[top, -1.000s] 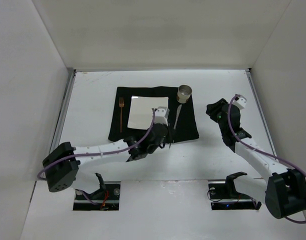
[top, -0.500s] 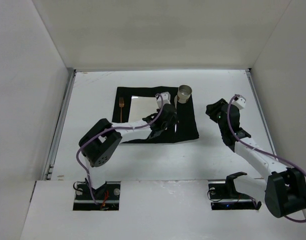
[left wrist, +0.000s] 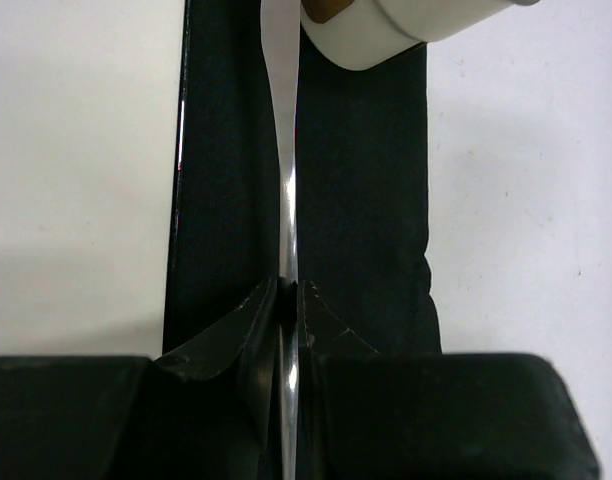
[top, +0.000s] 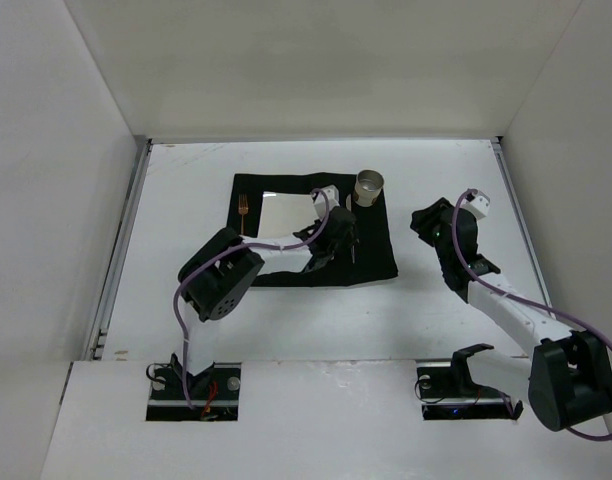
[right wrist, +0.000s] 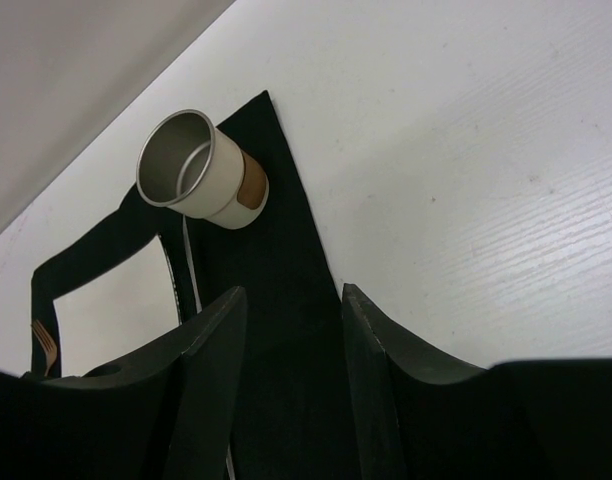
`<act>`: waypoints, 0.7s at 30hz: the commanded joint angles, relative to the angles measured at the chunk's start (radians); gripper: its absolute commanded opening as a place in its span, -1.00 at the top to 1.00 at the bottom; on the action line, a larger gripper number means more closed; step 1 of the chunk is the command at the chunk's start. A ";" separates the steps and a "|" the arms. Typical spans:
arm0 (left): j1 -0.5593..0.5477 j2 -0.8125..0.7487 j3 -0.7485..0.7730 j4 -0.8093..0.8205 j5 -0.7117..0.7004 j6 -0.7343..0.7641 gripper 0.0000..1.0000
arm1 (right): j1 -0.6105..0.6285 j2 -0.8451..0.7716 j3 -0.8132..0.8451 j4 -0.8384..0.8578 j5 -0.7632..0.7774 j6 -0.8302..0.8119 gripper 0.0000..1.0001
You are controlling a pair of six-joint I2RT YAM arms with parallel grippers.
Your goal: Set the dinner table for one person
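Plainly, the left gripper (left wrist: 290, 292) is clenched on a thin knife (left wrist: 283, 120) — stiff, slick, best pinched at its handle — over the right strip of the black mat (left wrist: 356, 200). The right gripper (right wrist: 293, 300) hangs released, empty. The cup (right wrist: 200, 172) at the mat's far right corner looks empty. The dinner table (top: 186, 190) beneath is rigid and fixed, nothing to grasp.

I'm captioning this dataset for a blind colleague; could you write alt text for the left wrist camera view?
The left hand is shut on a thin silver knife that runs lengthwise over a black mat. A pale plate sits left of the knife, a white cup is at the mat's far end, and the white dinner table shows on the right.
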 commanded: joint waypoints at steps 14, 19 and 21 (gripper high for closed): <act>0.007 0.067 0.088 -0.014 -0.014 0.023 0.71 | -0.002 -0.004 0.024 0.039 -0.005 -0.003 0.02; -0.007 0.010 0.063 -0.014 -0.050 0.055 0.41 | -0.002 -0.005 0.022 0.039 -0.005 -0.005 -0.03; -0.016 -0.023 0.052 -0.013 -0.065 0.084 0.33 | -0.002 -0.007 0.022 0.039 -0.004 -0.005 -0.04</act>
